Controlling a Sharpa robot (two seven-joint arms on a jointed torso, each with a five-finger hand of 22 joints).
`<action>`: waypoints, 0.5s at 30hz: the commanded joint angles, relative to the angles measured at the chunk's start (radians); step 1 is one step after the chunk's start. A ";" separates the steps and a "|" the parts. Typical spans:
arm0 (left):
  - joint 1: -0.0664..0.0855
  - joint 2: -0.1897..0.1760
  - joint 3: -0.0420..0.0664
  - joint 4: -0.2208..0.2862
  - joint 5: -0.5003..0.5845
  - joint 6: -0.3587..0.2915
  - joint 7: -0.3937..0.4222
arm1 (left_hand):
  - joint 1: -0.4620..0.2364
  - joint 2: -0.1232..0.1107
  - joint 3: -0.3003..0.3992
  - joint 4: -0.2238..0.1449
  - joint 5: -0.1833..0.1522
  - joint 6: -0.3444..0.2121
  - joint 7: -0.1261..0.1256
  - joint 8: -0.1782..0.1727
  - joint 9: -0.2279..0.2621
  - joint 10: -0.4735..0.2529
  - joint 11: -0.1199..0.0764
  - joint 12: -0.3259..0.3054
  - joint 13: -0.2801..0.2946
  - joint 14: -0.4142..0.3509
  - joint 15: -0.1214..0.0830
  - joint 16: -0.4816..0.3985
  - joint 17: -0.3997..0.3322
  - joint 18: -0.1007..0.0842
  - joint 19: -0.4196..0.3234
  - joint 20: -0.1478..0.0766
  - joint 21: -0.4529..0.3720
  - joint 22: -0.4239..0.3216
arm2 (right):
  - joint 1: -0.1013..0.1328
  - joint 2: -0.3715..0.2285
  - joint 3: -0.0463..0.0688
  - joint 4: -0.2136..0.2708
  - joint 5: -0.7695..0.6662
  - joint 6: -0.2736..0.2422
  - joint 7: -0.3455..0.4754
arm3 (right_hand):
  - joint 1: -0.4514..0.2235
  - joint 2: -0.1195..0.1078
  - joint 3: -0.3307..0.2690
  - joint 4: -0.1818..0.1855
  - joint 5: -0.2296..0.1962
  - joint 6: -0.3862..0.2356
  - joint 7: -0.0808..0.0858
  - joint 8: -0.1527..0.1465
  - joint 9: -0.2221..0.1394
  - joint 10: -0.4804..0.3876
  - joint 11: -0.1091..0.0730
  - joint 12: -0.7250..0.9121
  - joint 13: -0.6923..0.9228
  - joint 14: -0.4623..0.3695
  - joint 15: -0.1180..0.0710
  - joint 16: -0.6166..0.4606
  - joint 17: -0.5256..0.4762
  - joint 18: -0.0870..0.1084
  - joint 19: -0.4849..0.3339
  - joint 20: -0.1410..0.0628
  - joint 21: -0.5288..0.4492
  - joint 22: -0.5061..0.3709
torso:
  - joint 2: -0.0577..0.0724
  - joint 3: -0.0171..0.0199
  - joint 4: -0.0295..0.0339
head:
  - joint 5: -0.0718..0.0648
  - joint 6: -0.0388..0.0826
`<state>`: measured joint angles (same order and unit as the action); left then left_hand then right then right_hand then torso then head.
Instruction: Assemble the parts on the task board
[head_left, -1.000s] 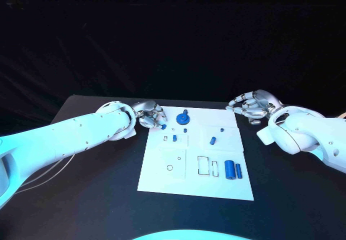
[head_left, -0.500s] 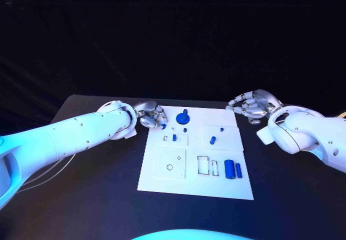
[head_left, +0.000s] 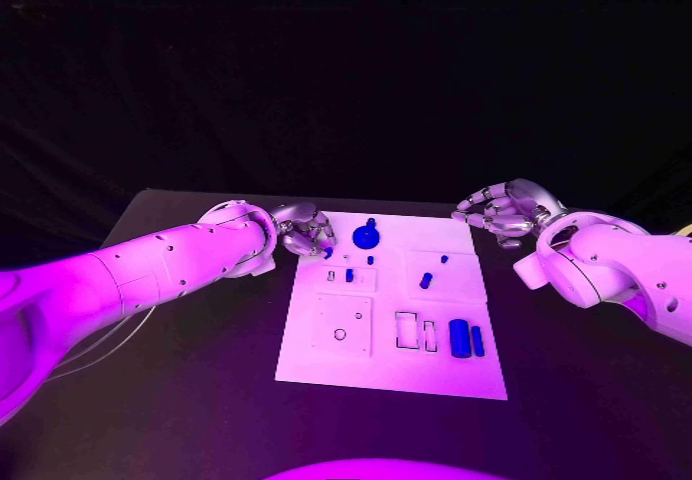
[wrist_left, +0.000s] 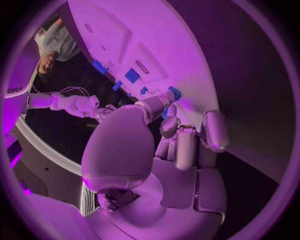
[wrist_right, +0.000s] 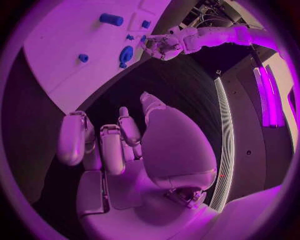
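Fingers of the left hand were curled at the far left corner of the task board, apparently pinching a small blue part there, much as half a second before, so I judged the pick barely advanced. Right hand, off the board's far right corner over the worktop, held nothing, fingers loosely apart and unmoved; no writing could be read anywhere.
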<state>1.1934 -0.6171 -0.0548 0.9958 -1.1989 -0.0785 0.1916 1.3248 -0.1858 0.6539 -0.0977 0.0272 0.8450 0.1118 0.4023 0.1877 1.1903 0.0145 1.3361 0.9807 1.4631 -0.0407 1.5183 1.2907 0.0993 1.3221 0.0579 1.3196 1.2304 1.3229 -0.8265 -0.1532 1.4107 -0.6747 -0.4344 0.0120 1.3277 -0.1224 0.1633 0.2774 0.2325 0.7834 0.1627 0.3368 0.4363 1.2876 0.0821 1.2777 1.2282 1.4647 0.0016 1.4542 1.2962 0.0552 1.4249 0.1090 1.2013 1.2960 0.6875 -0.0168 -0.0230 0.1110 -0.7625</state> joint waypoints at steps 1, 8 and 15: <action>0.001 0.004 0.001 -0.001 -0.004 0.008 -0.001 | 0.003 0.015 -0.015 0.005 0.023 0.017 0.002 -0.014 -0.006 0.001 0.006 0.013 0.017 0.066 0.004 0.020 0.186 -0.011 0.006 0.008 0.012 0.018 | -0.001 0.001 0.000 0.000 -0.001 0.002 0.002 | -0.037 -0.005 0.024 0.008 0.019 -0.010 -0.003 0.017 0.004 -0.007 -0.007 -0.006 -0.003 0.056 -0.003 -0.010 0.076 0.024 -0.005 -0.008 -0.006 0.089 | 0.000 -0.0003 0.0011 | -0.002 -0.001; 0.001 0.006 0.001 -0.005 -0.025 0.015 -0.010 | 0.015 0.019 -0.005 -0.003 0.023 0.027 -0.001 -0.015 -0.005 0.001 0.004 0.013 0.019 0.066 0.002 0.021 0.187 -0.011 0.007 0.008 0.013 0.020 | -0.001 0.001 0.000 0.000 -0.001 0.002 0.002 | -0.037 -0.005 0.024 0.008 0.019 -0.010 -0.003 0.017 0.004 -0.007 -0.007 -0.006 -0.003 0.056 -0.003 -0.010 0.076 0.024 -0.005 -0.008 -0.006 0.089 | 0.000 -0.0007 0.0009 | -0.002 -0.001; 0.001 0.004 0.001 -0.009 -0.042 0.019 -0.019 | 0.020 0.017 -0.002 -0.009 0.023 0.028 -0.001 -0.018 -0.005 0.002 0.003 0.014 0.021 0.066 0.002 0.021 0.188 -0.011 0.007 0.007 0.014 0.021 | -0.001 0.001 0.000 -0.001 -0.001 0.002 0.002 | -0.037 -0.005 0.024 0.008 0.019 -0.010 -0.003 0.017 0.004 -0.007 -0.007 -0.006 -0.003 0.056 -0.003 -0.010 0.076 0.024 -0.005 -0.008 -0.006 0.089 | 0.000 -0.0008 -0.0002 | -0.002 -0.001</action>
<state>1.1956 -0.6134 -0.0529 0.9890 -1.2352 -0.0641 0.1770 1.3306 -0.1799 0.6540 -0.0978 0.0271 0.8580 0.1088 0.3963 0.1878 1.1903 0.0145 1.3361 0.9821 1.4630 -0.0407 1.5183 1.2907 0.0993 1.3222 0.0579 1.3196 1.2343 1.3228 -0.8261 -0.1531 1.4099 -0.6747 -0.4342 0.0120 1.3277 -0.1224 0.1633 0.2774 0.2325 0.7833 0.1627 0.3368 0.4363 1.2877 0.0821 1.2777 1.2282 1.4648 0.0016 1.4542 1.2962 0.0552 1.4249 0.1090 1.2013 1.2960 0.6873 -0.0174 -0.0222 0.1091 -0.7641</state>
